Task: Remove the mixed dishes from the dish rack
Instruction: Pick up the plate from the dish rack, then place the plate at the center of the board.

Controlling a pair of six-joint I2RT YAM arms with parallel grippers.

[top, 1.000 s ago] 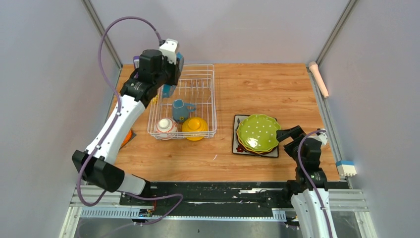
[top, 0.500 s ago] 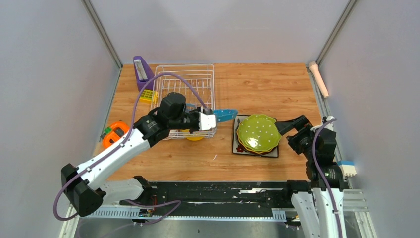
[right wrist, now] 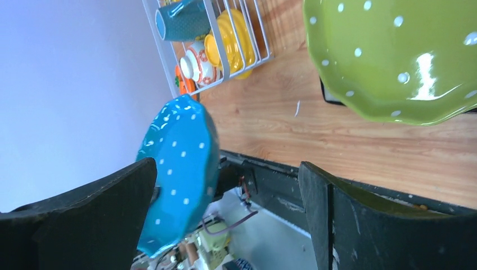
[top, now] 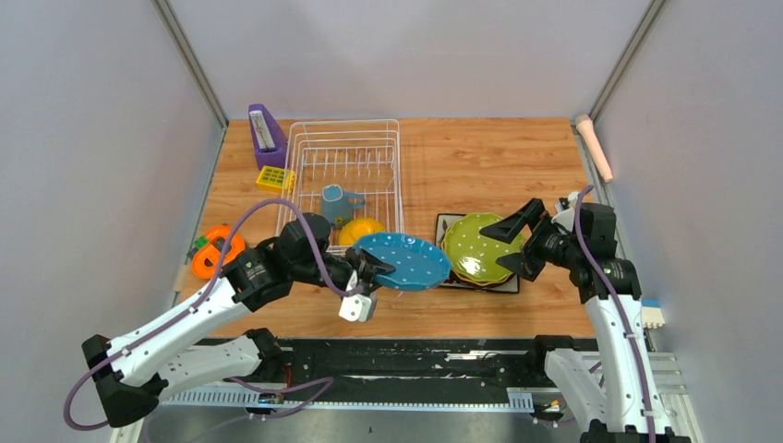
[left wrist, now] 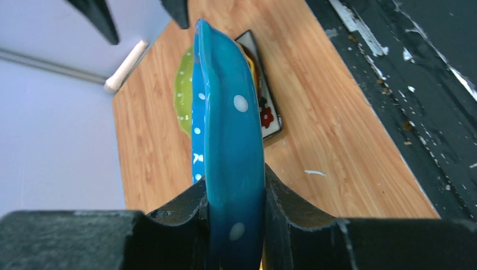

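We have the blue-dotted plate (top: 406, 261) clamped in our left hand (top: 369, 269), mid-frame, just left of the green-dotted plate (top: 473, 245); our right hand (top: 506, 251), spread apart, is right of it.

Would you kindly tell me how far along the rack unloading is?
Done: green-dotted plate tops the unloaded stack. In hand: blue-dotted plate, clamped in the left jaws, near that stack. Remaining: mug, yellow bowl and patterned bowl in the dish rack.
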